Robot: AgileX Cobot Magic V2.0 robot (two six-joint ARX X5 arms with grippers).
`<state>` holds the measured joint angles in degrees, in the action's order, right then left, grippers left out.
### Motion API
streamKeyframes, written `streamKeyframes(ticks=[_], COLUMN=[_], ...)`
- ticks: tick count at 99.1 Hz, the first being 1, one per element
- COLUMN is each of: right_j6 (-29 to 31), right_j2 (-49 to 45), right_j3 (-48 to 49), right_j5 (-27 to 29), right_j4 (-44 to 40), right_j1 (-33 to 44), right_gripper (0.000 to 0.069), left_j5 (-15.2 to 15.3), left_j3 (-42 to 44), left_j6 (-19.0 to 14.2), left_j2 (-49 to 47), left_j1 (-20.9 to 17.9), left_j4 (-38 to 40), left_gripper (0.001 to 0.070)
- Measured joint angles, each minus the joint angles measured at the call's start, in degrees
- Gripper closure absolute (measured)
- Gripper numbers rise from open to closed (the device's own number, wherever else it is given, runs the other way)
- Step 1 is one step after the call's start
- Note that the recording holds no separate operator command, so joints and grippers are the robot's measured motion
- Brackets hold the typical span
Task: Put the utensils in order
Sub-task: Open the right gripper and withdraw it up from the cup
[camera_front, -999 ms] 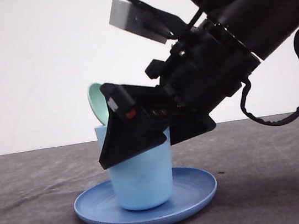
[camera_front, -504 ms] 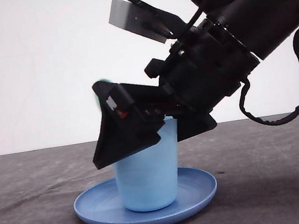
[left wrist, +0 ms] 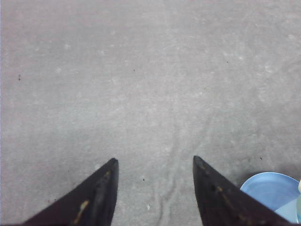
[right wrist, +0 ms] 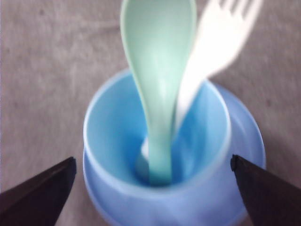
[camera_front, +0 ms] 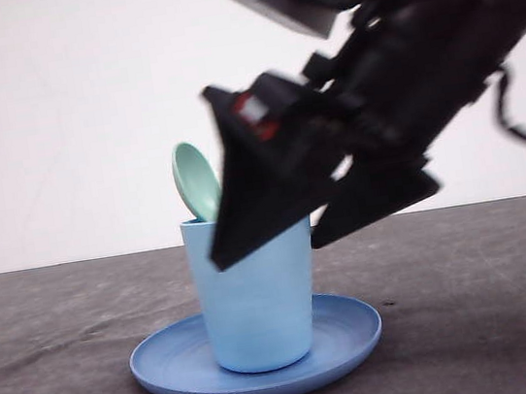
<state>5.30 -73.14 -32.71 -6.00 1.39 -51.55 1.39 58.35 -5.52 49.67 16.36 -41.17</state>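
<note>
The mint-green spoon point(right wrist: 157, 70) and the white fork point(right wrist: 216, 42) stand handle-down together inside the light blue cup point(right wrist: 141, 197). In the front view the spoon's bowl point(camera_front: 197, 182) sticks up behind the cup's point(camera_front: 253, 301) rim, and the cup stands upright on the blue plate point(camera_front: 258, 372). My right gripper point(right wrist: 152, 161) hangs open just above and in front of the cup, blurred by motion, one finger on each side, holding nothing point(camera_front: 266, 253). Over bare table to the left of the plate, my left gripper point(left wrist: 154, 160) is open and empty.
The grey table point(camera_front: 474, 304) spreads around the plate on all sides. An edge of the plate point(left wrist: 270, 188) shows beside my left gripper's fingers. A white wall point(camera_front: 67, 126) closes the back.
My right gripper has shifted slightly, still close to the cup's rim. The cup still stands upright, and the spoon's bowl shows more clearly.
</note>
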Motion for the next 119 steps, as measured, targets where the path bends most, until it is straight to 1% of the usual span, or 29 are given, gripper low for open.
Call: streamKeyframes(ticks=[25,51,75,92,105,119], right_j6=[0.09,2.10,2.99,3.13,3.13,3.04], right_j2=[11.63,20.00,20.90,20.90,20.90,20.90], right_j3=[-0.02,-2.71,-8.81,-12.15,-12.68,-12.68], right_j5=[0.04,0.07,0.09,0.17,0.22,0.20], right_j4=[-15.67,-22.03,-30.60,-33.07,-34.16,-36.22], right_j1=[4.11,15.15,27.41,34.51,37.88,38.84], right_gripper=[0.0020,0.0020,0.0020,0.0022,0.0024,0.0024], left_j5=[0.00,0.00,0.00,0.00,0.00,0.00], left_j3=[0.00,0.00,0.00,0.00,0.00,0.00], left_j6=[-0.02,0.00,0.00,0.00,0.00,0.00], left_j2=[0.00,0.00,0.00,0.00,0.00,0.00], left_j1=[0.00,0.00,0.00,0.00,0.00,0.00], left_j4=[0.02,-0.02,-0.81,-2.12,-2.67,-3.45], left_gripper=[0.0410,0.0410,0.0410,0.0410,0.0410,0.0410])
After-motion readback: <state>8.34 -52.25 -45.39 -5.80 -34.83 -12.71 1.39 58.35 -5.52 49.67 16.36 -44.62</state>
